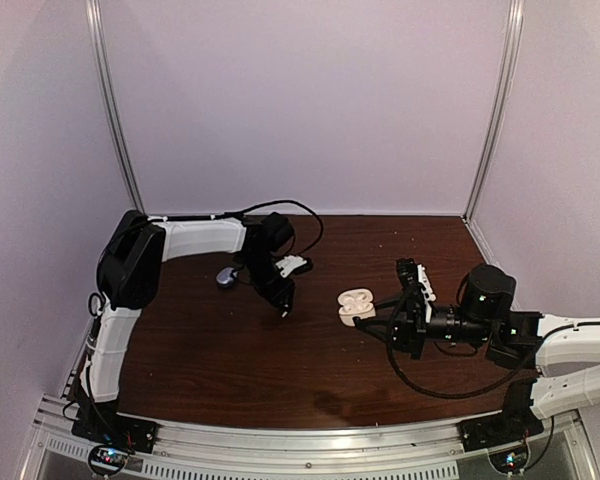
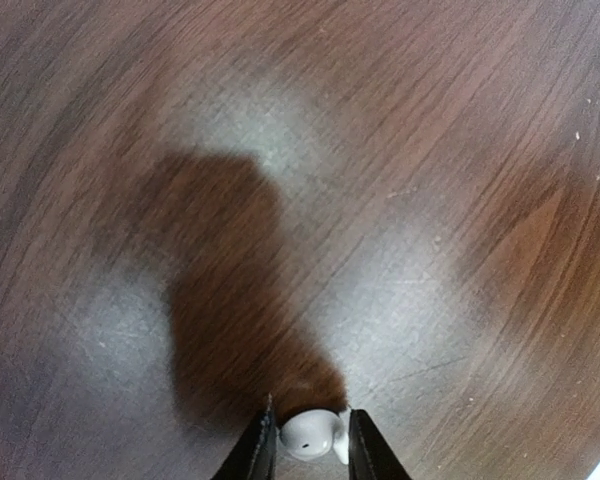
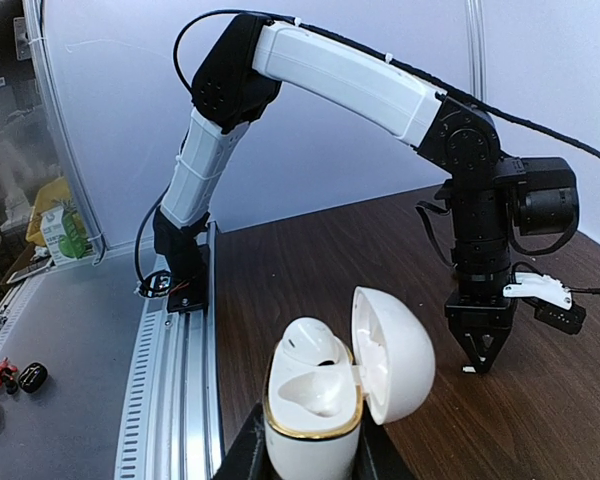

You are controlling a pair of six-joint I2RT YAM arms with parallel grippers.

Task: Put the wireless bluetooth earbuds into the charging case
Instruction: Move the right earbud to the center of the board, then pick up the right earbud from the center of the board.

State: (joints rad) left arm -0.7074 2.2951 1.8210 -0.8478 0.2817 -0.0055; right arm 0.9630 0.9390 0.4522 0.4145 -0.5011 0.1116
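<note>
My left gripper (image 2: 312, 445) is closing on a white earbud (image 2: 310, 433) that lies on the dark wooden table (image 2: 400, 200). In the top view this gripper (image 1: 283, 306) points down at mid table, left of the case. My right gripper (image 3: 313, 450) is shut on the white charging case (image 3: 312, 405), which has a gold rim and is held upright with its lid (image 3: 395, 355) open. One white earbud (image 3: 315, 342) sits in the far slot and the near slot is empty. The case also shows in the top view (image 1: 357, 306). The left gripper (image 3: 477, 358) hangs to the left of the case.
A small bluish-purple rounded object (image 1: 224, 277) lies on the table behind the left gripper, too small to tell what it is. An aluminium rail (image 1: 310, 450) runs along the near edge. Pale walls enclose the table. Small red and black items (image 3: 5, 378) lie beyond the rail.
</note>
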